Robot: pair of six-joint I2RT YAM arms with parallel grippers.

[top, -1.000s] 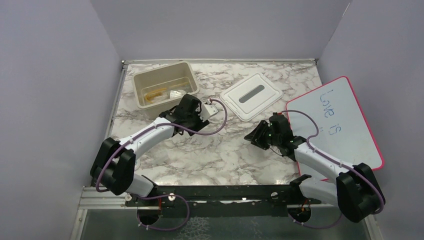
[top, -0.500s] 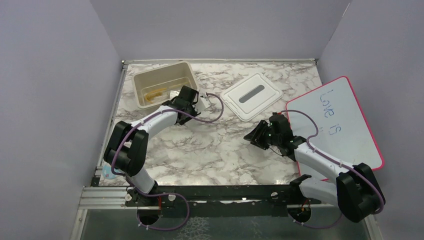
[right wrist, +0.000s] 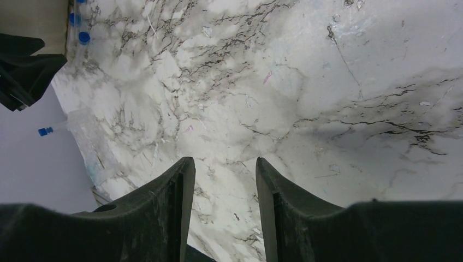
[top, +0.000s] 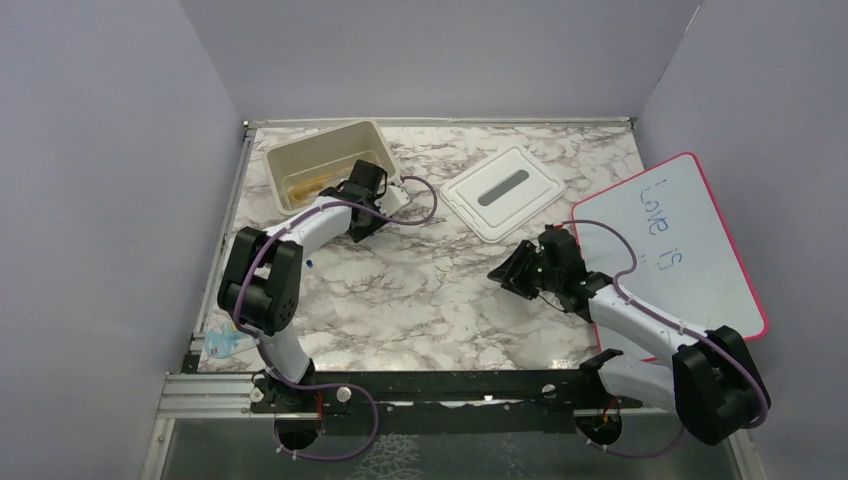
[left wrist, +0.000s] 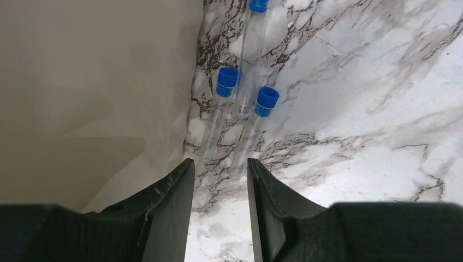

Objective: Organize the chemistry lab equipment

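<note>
Nearest you, at 4 o'clock on the table (top: 420, 300), your right end effector (right wrist: 221, 164) hangs spread and empty over the marble. At 10 o'clock your left end effector (left wrist: 218, 166) is spread too, pinching nothing, and points along the outer wall of the beige bin (left wrist: 98, 82). Just ahead of its tips, 3 clear tubes with blue caps (left wrist: 252, 131) lie on the table just beside that wall, 2 close together and the 3rd a little farther on. Expect them to be light, stiff, smooth and quick to roll, and fragile if they are glass. Take 1 across its clear body near the middle, not by the cap, and squeeze gently. Farthest, inside the bin, the amber tubing (top: 308, 186) lies.
</note>
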